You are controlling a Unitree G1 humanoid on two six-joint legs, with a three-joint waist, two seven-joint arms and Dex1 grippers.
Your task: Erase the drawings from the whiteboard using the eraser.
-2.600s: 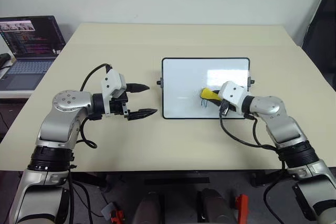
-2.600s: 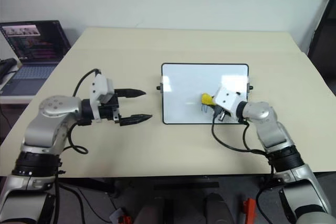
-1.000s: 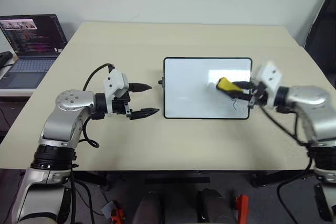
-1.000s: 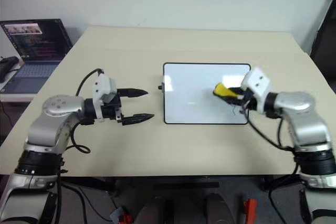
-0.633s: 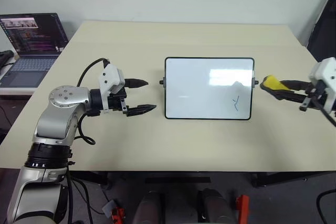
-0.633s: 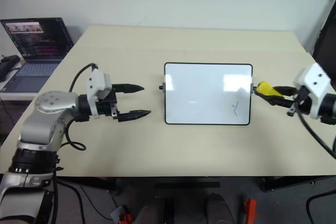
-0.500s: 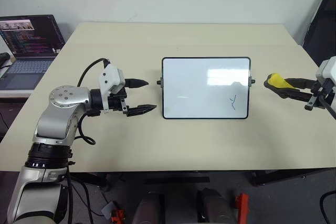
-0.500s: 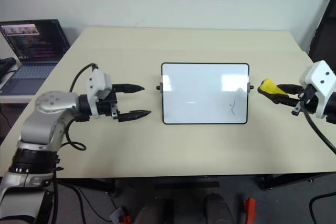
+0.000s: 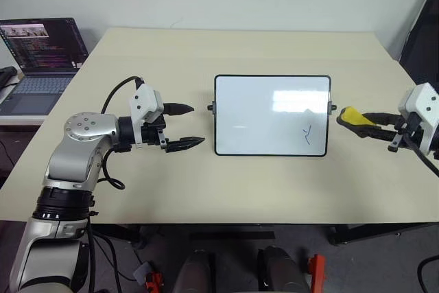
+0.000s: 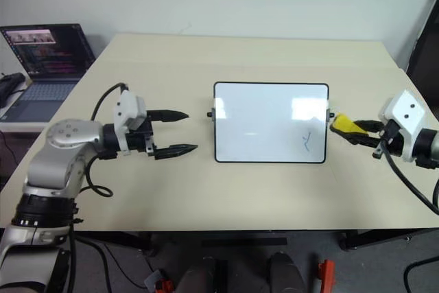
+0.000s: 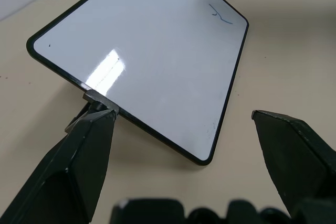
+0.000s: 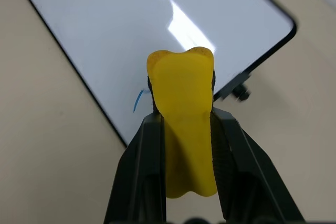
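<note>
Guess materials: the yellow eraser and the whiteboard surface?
eraser: likely soft foam or sponge, matte; it pinches in where the right gripper squeezes it. whiteboard: glossy hard coated panel, plastic or enamel, can't tell which; it mirrors glare sharply. Thin dark frame, probably plastic.

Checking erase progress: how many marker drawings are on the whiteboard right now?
1. A single thin blue drawing sits near the lower right corner of the whiteboard. The eraser, held in the right gripper, is off the board's right edge and covers none of it.
</note>
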